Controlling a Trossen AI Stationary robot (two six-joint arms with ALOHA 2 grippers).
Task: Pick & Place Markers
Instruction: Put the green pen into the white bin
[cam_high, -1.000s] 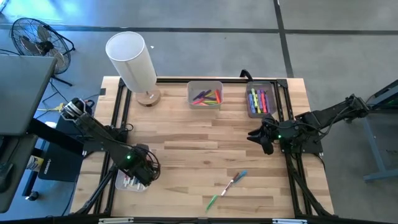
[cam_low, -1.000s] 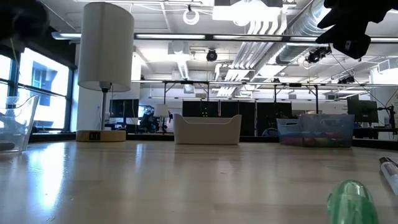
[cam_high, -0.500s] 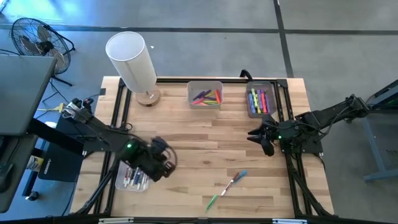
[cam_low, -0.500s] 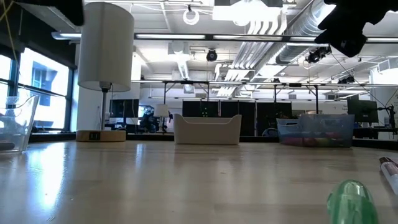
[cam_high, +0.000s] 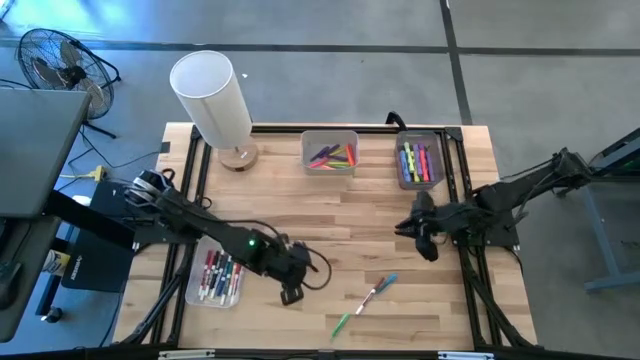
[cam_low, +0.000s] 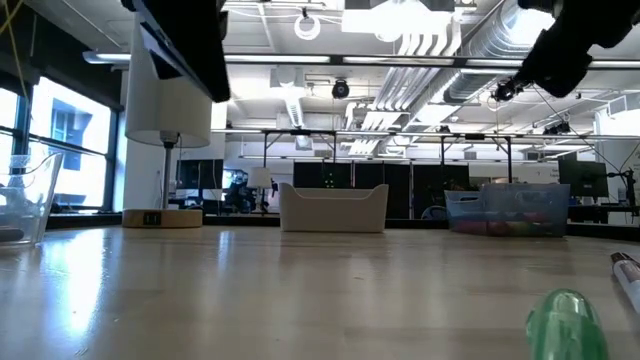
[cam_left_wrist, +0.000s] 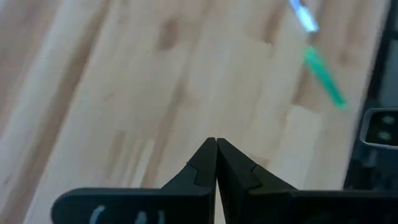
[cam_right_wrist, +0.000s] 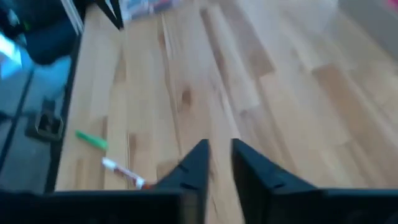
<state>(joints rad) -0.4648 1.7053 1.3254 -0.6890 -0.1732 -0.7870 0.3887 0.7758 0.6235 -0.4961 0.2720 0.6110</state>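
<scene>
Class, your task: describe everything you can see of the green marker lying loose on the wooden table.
The thin green marker pen lies flat on the light wooden table, near its front edge, angled diagonally. It looks like plastic, green along its whole visible length. It rests alone: a white-barrelled marker with a red band lies just beyond it, seemingly apart. No gripper touches it; the left gripper hovers beside it, fingers shut and empty. In the low view its rounded green end looms close.

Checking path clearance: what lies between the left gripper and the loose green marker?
Only bare tabletop: in the high view, nothing between left gripper and green marker.
</scene>
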